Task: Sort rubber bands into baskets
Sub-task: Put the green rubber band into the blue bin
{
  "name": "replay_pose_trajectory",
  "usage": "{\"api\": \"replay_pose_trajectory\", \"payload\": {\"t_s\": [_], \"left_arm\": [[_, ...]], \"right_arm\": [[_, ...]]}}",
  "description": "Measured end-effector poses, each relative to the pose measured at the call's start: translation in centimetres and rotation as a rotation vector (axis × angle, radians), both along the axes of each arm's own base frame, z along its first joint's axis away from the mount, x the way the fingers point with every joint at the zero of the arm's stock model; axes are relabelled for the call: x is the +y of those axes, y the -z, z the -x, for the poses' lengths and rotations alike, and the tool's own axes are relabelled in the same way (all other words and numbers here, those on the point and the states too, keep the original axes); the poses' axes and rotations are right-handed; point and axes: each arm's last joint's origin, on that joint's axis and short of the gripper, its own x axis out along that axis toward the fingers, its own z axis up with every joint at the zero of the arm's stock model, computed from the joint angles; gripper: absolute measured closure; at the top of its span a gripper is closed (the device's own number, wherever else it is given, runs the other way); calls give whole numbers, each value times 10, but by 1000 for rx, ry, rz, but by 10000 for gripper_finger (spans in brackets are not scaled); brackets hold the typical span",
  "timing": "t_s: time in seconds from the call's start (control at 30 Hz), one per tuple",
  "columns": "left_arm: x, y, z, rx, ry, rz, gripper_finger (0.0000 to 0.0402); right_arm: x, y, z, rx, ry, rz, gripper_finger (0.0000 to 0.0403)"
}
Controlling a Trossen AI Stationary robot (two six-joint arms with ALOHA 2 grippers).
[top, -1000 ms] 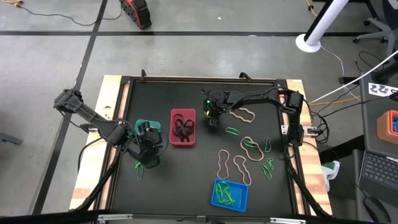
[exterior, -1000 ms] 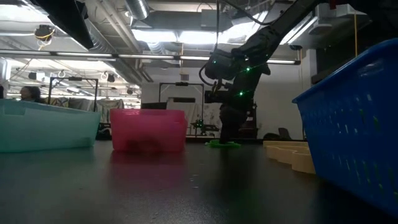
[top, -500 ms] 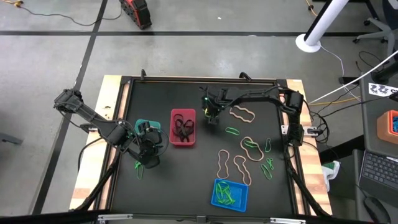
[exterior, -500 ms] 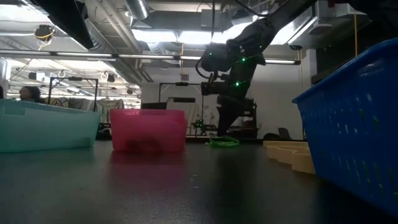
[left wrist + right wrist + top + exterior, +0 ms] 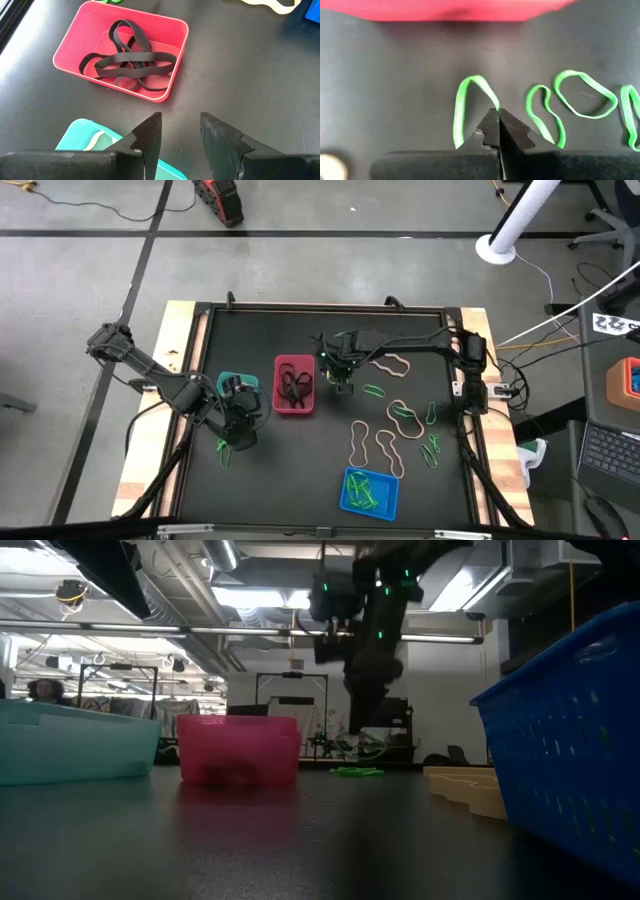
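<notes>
From my high view, nearest me at 6 o'clock sits the blue plastic basket [image 5: 369,493] with bright green rubber bands [image 5: 364,492] in it. Just beyond it, toward 4 o'clock of the table's middle, loose tan loops [image 5: 376,446] and more green ones [image 5: 432,448] lie on the black mat [image 5: 300,470]. My left gripper [image 5: 240,417] waits at 8 o'clock beside the teal basket [image 5: 236,378], fingers [image 5: 148,137] parted and holding nothing. The red rectangular basket [image 5: 294,384] sits near the middle, thin black rubber bands [image 5: 131,62] piled inside. Just at its 3 o'clock hangs my right gripper [image 5: 341,377], raised off the mat in the low view, its fingers [image 5: 490,129] pinched together on a thin green rubber band [image 5: 466,108] that loops out from the tips. Another green band [image 5: 374,391] lies at its 4 o'clock, and a tan loop [image 5: 390,363] farther off at 2 o'clock.
</notes>
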Motion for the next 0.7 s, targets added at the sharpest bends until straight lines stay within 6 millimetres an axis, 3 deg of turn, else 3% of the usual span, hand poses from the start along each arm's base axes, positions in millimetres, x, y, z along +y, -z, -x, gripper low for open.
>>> {"api": "replay_pose_trajectory", "payload": {"t_s": [0.37,0.7], "left_arm": [[0,0,0,1,4,-3,271],[0,0,0,0,5,-5,271]], "right_arm": [[94,-45,-11,-29,-93,-40,403],[199,-62,9,-34,-92,-131,403]]}}
